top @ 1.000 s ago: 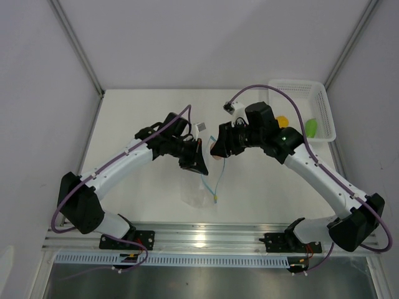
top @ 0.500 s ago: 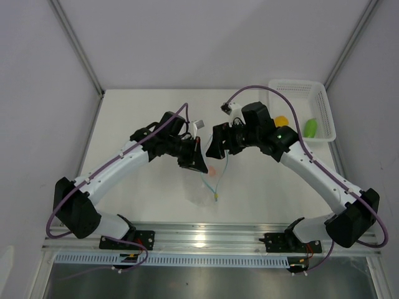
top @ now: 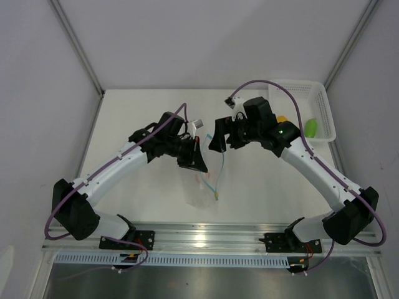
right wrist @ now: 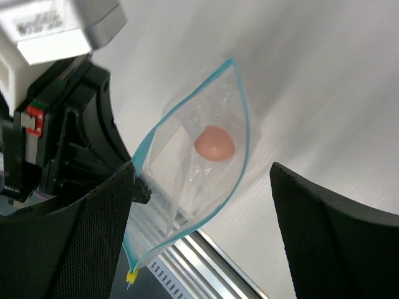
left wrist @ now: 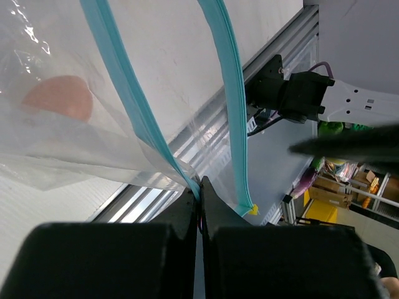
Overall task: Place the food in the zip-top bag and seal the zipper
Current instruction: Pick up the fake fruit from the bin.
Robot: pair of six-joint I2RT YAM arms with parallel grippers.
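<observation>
The clear zip-top bag (top: 201, 190) hangs open from my left gripper (top: 194, 161), which is shut on one teal-blue zipper (left wrist: 118, 93) strip at the mouth (left wrist: 201, 187). A round peach-pink piece (right wrist: 214, 143) lies inside the bag; it also shows in the left wrist view (left wrist: 59, 99). My right gripper (top: 218, 138) is open and empty above the bag mouth (right wrist: 201, 167). The round orange-yellow piece (top: 282, 118) and the oblong green piece (top: 310, 128) lie in the white basket.
The white lattice basket (top: 299, 87) stands at the back right corner. A small yellow slider tab (right wrist: 131, 276) hangs at the zipper's end. The aluminium rail (top: 206, 240) runs along the near edge. Grey walls close in both sides.
The right gripper held the peach-pink piece over the bag mouth, let it fall inside, and has stayed over the bag mouth, opening wider. The left gripper has kept hold of the bag.
</observation>
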